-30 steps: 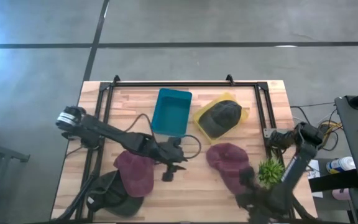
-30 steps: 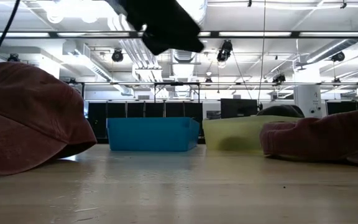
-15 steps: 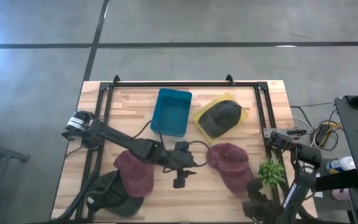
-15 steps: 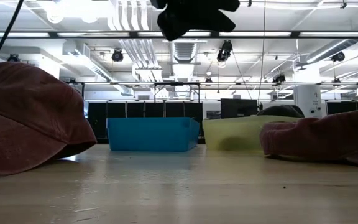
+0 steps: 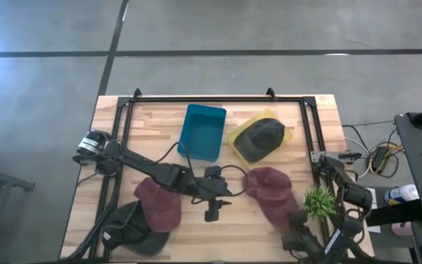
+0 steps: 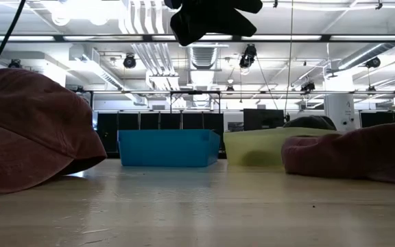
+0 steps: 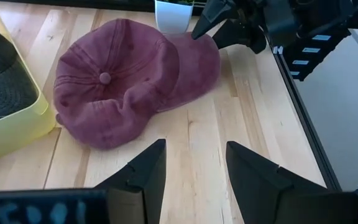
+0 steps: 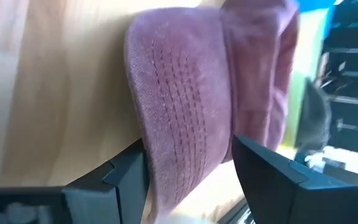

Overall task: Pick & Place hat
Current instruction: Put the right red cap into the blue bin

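A maroon hat (image 5: 269, 192) lies crown up on the table's right half, its brim (image 8: 185, 112) pointing at the near right corner. My right gripper (image 8: 188, 174) is low at that brim, open, with one finger on either side of it; it also shows from above (image 5: 297, 221) and past the hat in the left wrist view (image 7: 229, 28). My left gripper (image 5: 215, 199) hangs open above bare wood left of the hat (image 7: 123, 87), fingers apart (image 7: 194, 168), and shows high up in the low view (image 6: 214, 20). My right gripper has the maroon hat's brim edge (image 8: 166, 143) between its open fingers, coming slanted down from the table's near right side. Whether either finger (image 8: 126, 171) touches the brim, I cannot tell.
A second maroon hat (image 5: 160, 204) and a dark hat (image 5: 129, 233) lie near left. Another dark hat sits in a yellow bin (image 5: 288, 138), beside a blue bin (image 5: 202, 132) at the far middle. A green plant (image 5: 318, 202) stands right of the hat. Bare wood lies near centre.
My left gripper moved toward the table's right, closer to the maroon hat, then stayed still. My right gripper lowered to the brim. In the low view the right hat's near edge shifted slightly.
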`<act>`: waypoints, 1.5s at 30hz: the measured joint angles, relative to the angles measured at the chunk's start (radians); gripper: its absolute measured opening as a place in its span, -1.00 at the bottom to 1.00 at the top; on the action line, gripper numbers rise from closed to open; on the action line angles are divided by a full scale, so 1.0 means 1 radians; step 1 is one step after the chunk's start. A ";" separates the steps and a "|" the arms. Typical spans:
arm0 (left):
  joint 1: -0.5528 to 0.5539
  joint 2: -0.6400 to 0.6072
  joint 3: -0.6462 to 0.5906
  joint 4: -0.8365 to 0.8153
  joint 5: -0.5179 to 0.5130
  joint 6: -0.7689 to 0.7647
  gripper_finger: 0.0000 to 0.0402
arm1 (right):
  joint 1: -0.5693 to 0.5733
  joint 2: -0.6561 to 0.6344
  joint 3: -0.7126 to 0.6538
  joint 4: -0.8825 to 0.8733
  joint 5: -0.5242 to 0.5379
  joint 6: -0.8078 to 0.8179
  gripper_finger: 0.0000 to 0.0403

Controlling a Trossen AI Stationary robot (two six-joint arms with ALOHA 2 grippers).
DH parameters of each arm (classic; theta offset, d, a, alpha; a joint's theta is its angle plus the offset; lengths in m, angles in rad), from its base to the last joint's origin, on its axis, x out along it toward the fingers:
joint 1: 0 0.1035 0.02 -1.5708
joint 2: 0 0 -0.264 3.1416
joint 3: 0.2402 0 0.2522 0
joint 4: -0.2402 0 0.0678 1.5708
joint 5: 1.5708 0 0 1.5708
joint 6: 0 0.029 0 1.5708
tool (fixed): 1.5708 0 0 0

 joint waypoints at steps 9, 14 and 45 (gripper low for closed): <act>0.000 -0.001 0.000 0.000 0.000 -0.017 -0.20 | -0.038 0.058 -0.006 0.006 0.073 0.004 0.07; 0.000 -0.002 -0.001 -0.001 0.000 -0.032 -0.20 | -0.076 0.069 -0.006 0.002 0.097 -0.006 0.07; -0.002 -0.018 0.262 -0.454 -0.037 -0.085 -0.20 | -0.173 -0.095 0.078 -0.017 0.422 -0.233 -0.93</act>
